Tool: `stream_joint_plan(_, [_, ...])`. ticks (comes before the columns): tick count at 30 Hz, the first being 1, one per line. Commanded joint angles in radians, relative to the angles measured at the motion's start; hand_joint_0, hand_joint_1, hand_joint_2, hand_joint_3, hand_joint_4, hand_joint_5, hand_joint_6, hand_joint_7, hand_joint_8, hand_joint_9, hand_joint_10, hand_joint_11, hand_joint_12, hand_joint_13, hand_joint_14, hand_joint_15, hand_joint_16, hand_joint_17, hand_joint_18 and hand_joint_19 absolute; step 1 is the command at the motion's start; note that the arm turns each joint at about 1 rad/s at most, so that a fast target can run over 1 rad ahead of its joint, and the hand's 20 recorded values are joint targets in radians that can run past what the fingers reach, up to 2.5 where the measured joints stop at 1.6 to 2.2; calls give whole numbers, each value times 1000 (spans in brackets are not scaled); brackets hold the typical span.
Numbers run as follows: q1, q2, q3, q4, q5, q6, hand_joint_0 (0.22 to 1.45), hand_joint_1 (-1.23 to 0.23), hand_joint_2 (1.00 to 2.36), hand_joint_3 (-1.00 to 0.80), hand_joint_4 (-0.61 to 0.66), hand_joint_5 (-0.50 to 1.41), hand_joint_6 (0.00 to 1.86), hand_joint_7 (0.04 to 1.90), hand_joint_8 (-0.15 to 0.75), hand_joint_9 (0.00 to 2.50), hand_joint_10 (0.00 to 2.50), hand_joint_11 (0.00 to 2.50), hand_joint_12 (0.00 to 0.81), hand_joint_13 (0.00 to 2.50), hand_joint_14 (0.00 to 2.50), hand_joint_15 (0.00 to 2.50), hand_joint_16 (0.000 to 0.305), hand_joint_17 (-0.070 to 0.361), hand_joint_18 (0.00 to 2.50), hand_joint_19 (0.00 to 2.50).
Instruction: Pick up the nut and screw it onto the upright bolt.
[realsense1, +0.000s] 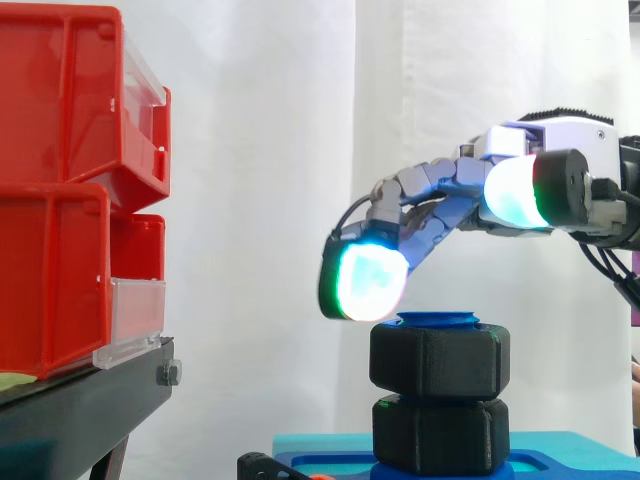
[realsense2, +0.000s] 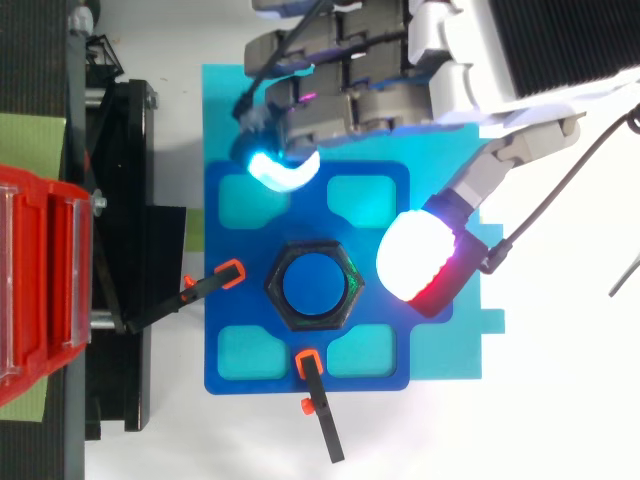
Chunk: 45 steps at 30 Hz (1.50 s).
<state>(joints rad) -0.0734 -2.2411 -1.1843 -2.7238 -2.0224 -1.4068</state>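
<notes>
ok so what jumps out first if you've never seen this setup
The hand, its fingertips glowing white and green, hangs open close above the black nut. The nut sits around the blue bolt at the centre of the blue plate. Stacked red bins stand at the left of the side view.

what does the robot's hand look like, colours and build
The hand has a white shell over its back and grey fingers built from blocky links. Each fingertip is a thick rounded pad backed by a black holder, glowing white to cyan-green. In the top view the thumb pad glows white with a red edge.
</notes>
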Motion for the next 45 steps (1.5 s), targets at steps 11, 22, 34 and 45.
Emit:
stream_joint_plan(11, [41, 0, -32, 33, 33, -14, 477, -59, 1000, -500, 187, -155, 501, 628, 233, 569, 0, 0, 287, 429, 0, 0, 32, 71, 166, 0])
stream_joint_plan(22, [72, -2, -35, 27, 53, -12, 476, -46, 1000, -500, 231, -119, 503, 838, 245, 562, 0, 0, 289, 428, 0, 0, 32, 72, 158, 0])
stream_joint_plan(34, [67, -2, -37, 6, 51, -14, 487, -70, 1000, -500, 279, -73, 504, 1101, 271, 643, 0, 0, 274, 480, 0, 0, 29, 64, 197, 0])
stream_joint_plan(45, [50, -2, -37, -8, 48, -14, 499, -116, 1000, -500, 236, -23, 503, 1358, 282, 736, 0, 0, 260, 539, 0, 0, 26, 58, 263, 0])
